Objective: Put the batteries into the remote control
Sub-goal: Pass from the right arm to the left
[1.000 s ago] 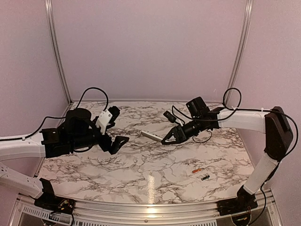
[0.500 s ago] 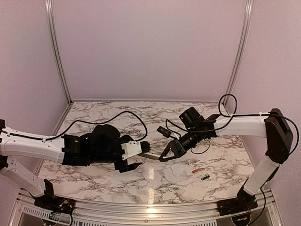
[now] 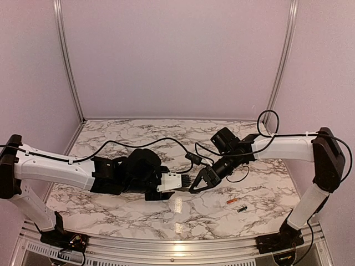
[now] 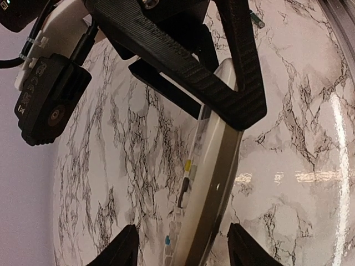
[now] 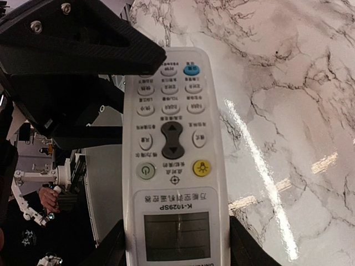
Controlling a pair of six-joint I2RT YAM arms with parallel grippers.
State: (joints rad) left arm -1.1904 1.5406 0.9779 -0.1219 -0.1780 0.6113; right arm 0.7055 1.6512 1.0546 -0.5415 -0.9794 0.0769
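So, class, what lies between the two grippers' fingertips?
The remote control, bridging the right gripper and left gripper; both wrist views show it.

I look down on a marble-patterned tabletop (image 3: 111, 221), white with dark veins, spreading out under the left gripper (image 3: 180, 182) and right gripper (image 3: 195, 184). Just nearer than them a bright glare (image 3: 177, 213) streaks the surface. Behind them stand plain lilac walls (image 3: 177, 55), with aluminium posts (image 3: 66, 61) at the back corners. A metal rail (image 3: 166, 246) edges the near side.
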